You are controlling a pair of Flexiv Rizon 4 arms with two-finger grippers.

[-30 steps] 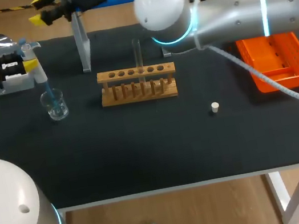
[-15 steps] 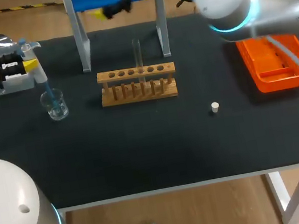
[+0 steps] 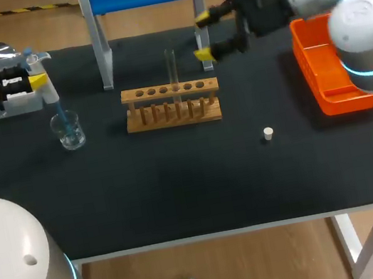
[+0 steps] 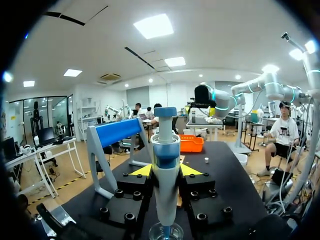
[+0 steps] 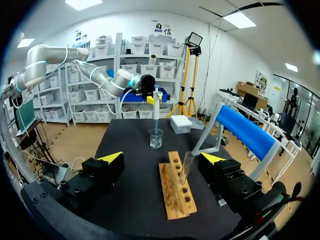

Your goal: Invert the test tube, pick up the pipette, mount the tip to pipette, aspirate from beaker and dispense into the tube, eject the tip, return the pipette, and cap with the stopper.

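Right claw (image 3: 202, 36) swung rightward, open; left claw (image 4: 165, 170) grips pipette (image 4: 165, 147).

No letters, numbers or signs could be read on anything on the table (image 3: 181, 191). The pipette (image 4: 165, 165), the beaker (image 3: 68, 130) at the left, the wooden rack (image 3: 172, 104) in the middle and the orange tray (image 3: 338, 76) at the right showed no legible print.
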